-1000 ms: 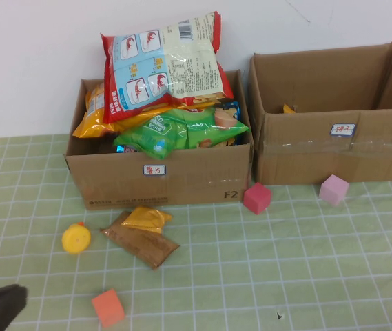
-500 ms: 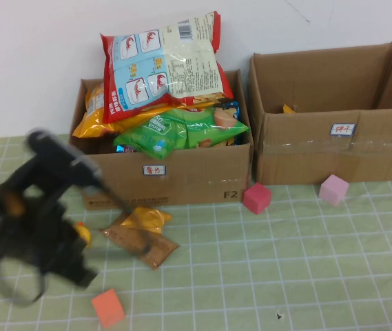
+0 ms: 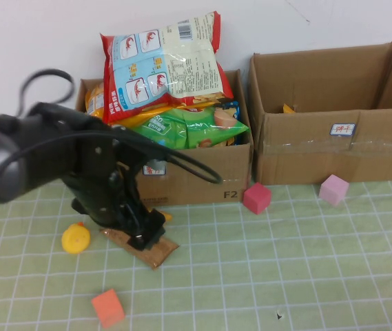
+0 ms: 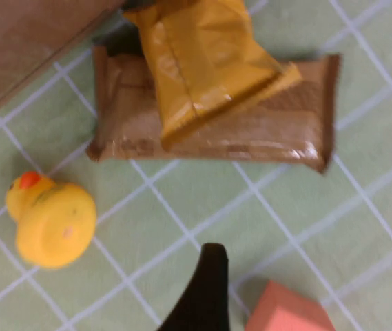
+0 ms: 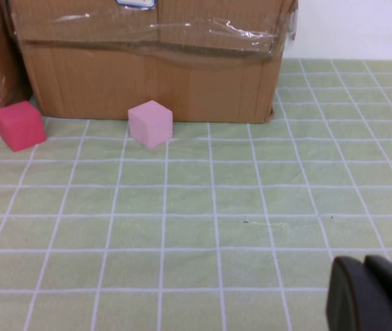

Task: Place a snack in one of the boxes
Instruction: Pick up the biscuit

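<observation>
A brown snack packet (image 3: 157, 252) lies on the table in front of the left box (image 3: 196, 181), with a yellow packet (image 3: 166, 216) resting on it. Both show in the left wrist view, brown (image 4: 264, 131) and yellow (image 4: 202, 62). My left gripper (image 3: 142, 238) hangs well above these packets and is open and empty; one dark finger (image 4: 208, 276) shows. The left box is heaped with snack bags. The right box (image 3: 333, 148) is nearly empty. My right gripper (image 5: 373, 295) is shut and empty, high over the table, out of the high view.
A yellow duck (image 3: 76, 238) and an orange cube (image 3: 107, 307) lie near the left arm. A red cube (image 3: 256, 198) and a pink cube (image 3: 333, 189) sit before the boxes. A large red and white bag (image 3: 161, 62) tops the left box.
My left arm has swung in from the lower left corner and now stands over the brown and yellow packets. The packets and toys have not moved.
</observation>
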